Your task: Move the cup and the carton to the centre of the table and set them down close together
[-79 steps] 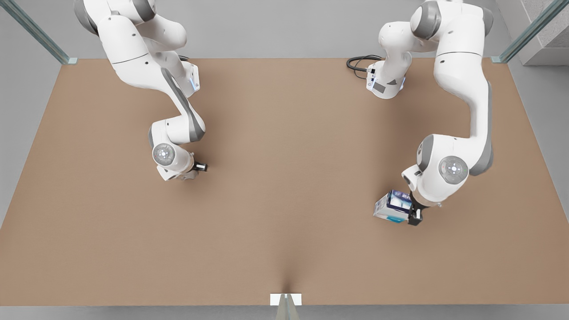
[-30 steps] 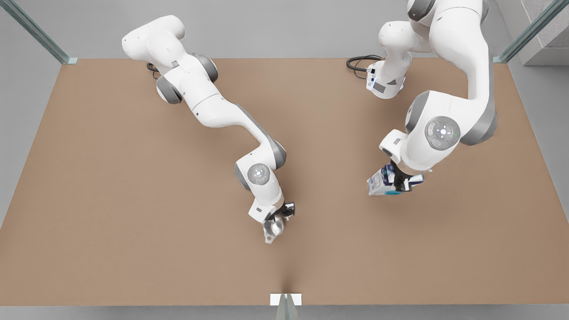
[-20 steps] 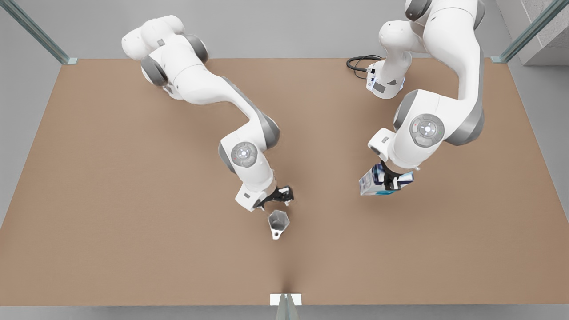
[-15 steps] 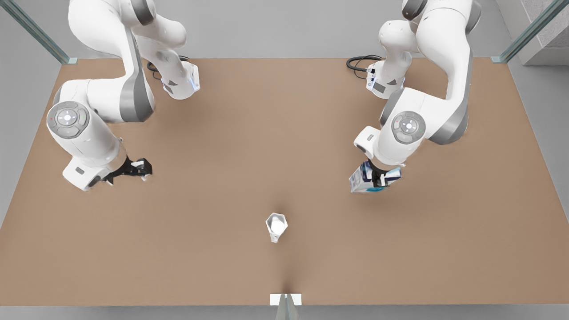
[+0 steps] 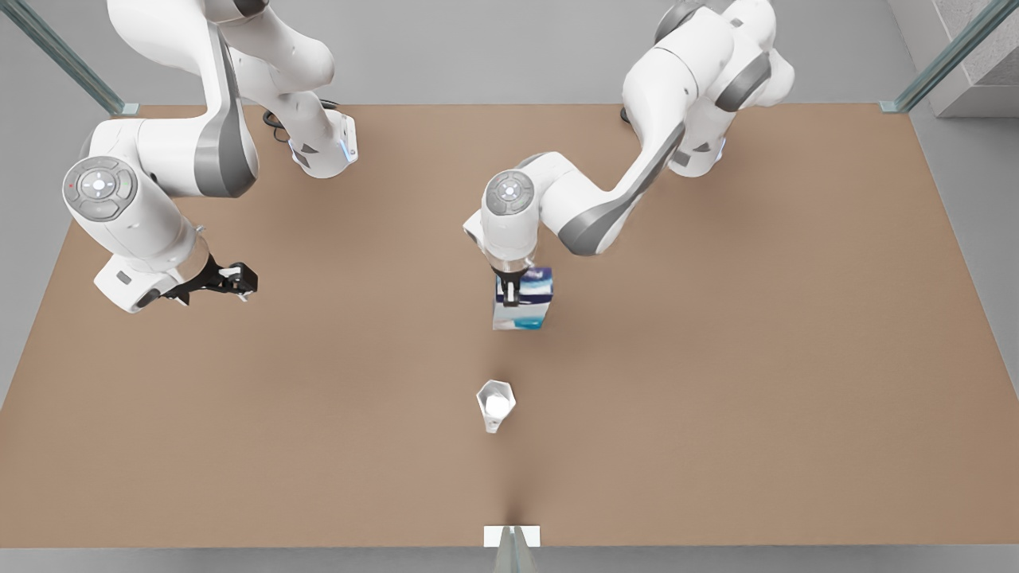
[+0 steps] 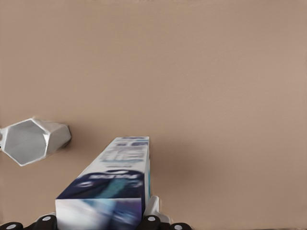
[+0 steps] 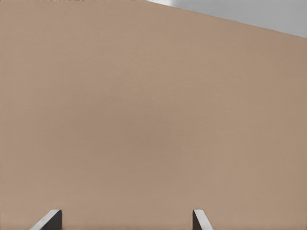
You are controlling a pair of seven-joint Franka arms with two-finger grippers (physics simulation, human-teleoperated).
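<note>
- The step in hand is the carrying of the carton [image 5: 523,300] toward the cup [image 5: 495,402]. The cup is already set down; the carton is not yet released.
- The left gripper [image 5: 509,297] is a little above the middle of the front view and grasps the carton between its fingers. The left wrist view confirms this: the carton [image 6: 111,187] sits in the lower middle of that frame, with the fingers on both sides of its near end.
- The right gripper [image 5: 236,278] waits at the middle left of the front view, over the bare table [image 5: 756,358]. Its fingers [image 7: 48,221] are spread apart and hold nothing.
- The cup stands upright in the lower middle of the front view, its mouth open to the camera, with a small spout or handle toward the bottom edge. It is apart from the carton, directly below it in the frame.
- In the front view the long axis of the carton seems to run nearly vertical in the frame, with the dark blue band [image 5: 532,296] across it. In the left wrist view its length leads away from the gripper, and the cup [image 6: 32,140] is at the middle left, beside its far end.
- I judge that the next move calls for lowering the carton to the table just beside the cup without knocking it, and then opening the fingers.
- Whether the carton already touches the table, I cannot tell.
</note>
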